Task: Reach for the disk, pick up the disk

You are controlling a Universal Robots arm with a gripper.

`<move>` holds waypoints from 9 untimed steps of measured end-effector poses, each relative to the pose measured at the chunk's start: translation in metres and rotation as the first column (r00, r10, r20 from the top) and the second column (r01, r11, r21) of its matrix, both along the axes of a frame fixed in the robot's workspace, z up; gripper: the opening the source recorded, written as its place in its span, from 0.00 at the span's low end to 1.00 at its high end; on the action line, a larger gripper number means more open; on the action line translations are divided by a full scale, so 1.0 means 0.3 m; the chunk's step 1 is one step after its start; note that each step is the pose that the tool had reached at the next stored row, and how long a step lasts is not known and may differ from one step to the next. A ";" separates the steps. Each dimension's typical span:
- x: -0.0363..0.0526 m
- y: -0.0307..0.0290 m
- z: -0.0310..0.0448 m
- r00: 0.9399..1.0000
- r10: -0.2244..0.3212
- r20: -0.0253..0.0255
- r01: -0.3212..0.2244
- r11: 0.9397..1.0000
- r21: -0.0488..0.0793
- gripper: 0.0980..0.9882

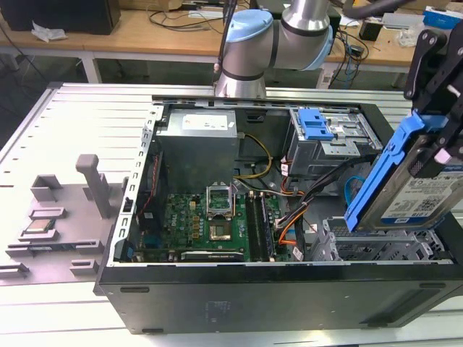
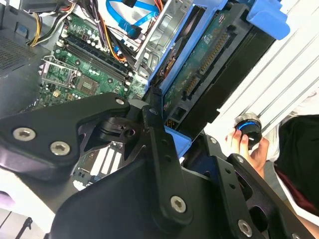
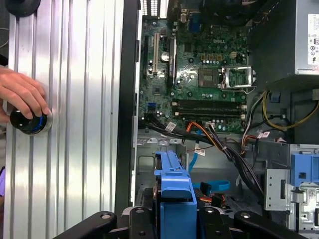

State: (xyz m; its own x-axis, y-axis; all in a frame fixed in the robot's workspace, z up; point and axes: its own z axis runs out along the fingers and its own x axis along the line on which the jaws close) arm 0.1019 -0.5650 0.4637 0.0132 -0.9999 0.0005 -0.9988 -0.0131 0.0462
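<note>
Silver, blue-bracketed disk tilted, seemingly gripped.

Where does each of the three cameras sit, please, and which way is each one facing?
Exterior view: off the arm, above the open black computer case, looking down into it; the grey robot arm and black claw holding the flat silver disk with blue bracket show.
Second wrist view: on the arm, looking past claw linkages at the disk; a person's hand shows.
First wrist view: on the arm, looking down on the case.
All share the green motherboard.
</note>
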 end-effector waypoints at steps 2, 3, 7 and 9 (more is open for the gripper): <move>-0.002 0.000 -0.029 1.000 -0.001 0.000 0.001 1.000 0.000 0.30; -0.003 0.000 -0.034 1.000 -0.001 0.000 0.001 1.000 0.000 0.30; -0.005 0.006 -0.049 1.000 -0.002 0.000 0.002 1.000 0.000 0.30; -0.005 0.020 -0.054 1.000 -0.002 0.000 0.002 1.000 0.000 0.30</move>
